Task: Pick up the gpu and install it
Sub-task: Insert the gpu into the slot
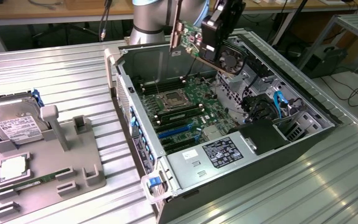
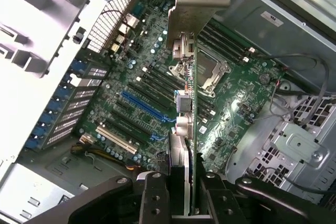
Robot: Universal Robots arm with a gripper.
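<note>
As it hangs now, gpu (image 1: 188, 39): on edge in the air, above the motherboard (image 1: 185, 105), clear of it.
gripper (image 2: 181, 184): partly closed, clamped on the gpu.
step: lifted, not seated; carry phase, I'd judge.
next needs: card edge square over a motherboard slot.
surface: ribbed metal table (image 1: 54, 70) around the motherboard's case (image 1: 229, 186).
room: desk (image 1: 42, 11) beyond the motherboard.

Overall light: bright and even, falling from above in both views.
Glare: the ribbed metal worktop (image 1: 291, 186) throws pale streaks at the exterior view's right, and the wrist view burns out to white along one side.
Shadow: the inside of the open case (image 1: 241, 186) is darker (deepest at the drive-bay end).
Focus: the motherboard (image 2: 136, 93) is crisp. The gpu (image 2: 188, 103) and the fingers (image 2: 152, 198), close to the lens, look soft.
</note>
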